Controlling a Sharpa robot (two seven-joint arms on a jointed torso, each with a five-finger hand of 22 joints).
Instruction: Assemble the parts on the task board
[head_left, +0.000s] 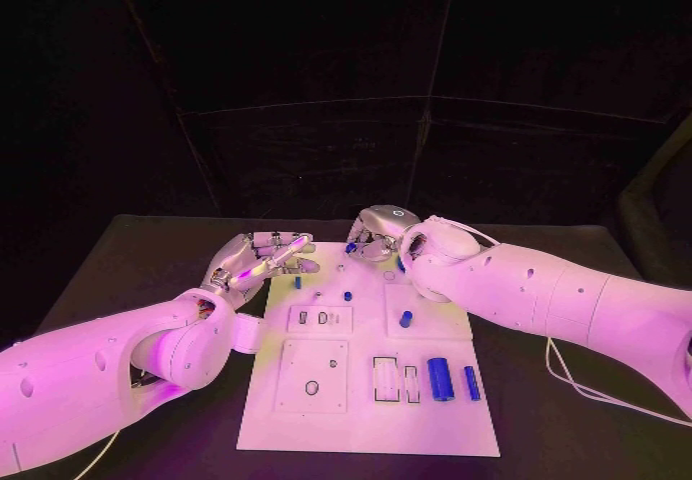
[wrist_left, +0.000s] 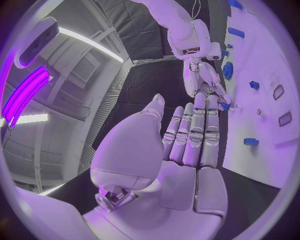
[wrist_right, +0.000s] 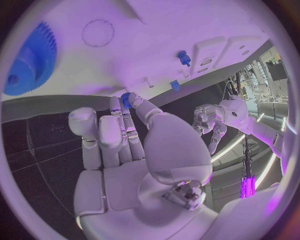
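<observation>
Near edge: we see the white rectangular task board (head_left: 368, 420) running away from us on the black table (head_left: 130, 260), with two upright-lying blue cylinders (head_left: 440, 379) on its near right beside empty rectangular slots.
Task's thing: we see a small blue part (wrist_right: 127, 99) at the fingertips of the right hand (head_left: 378, 232), at the board's far edge; in the head view it shows as a blue speck (head_left: 351, 247) under that hand. It is too small for us to tell its long axis.
Right hand: fingers curled down and narrow, pinching the small blue part, we judge.
Left hand: the left hand (head_left: 257, 258) hovers at the board's far left corner, fingers straight and close together, holding nothing.
Key relation: the part lies right at the right hand's fingertips, with the left hand just beside and pointing towards it; the right hand is clearly the nearer.
Around it: a small blue peg (head_left: 348, 296) and another blue piece (head_left: 405, 319) stand mid-board; a large blue toothed gear (wrist_right: 28, 65) lies on the board near the right hand.
Next move: we judge that seating the part calls for a slow descent.
</observation>
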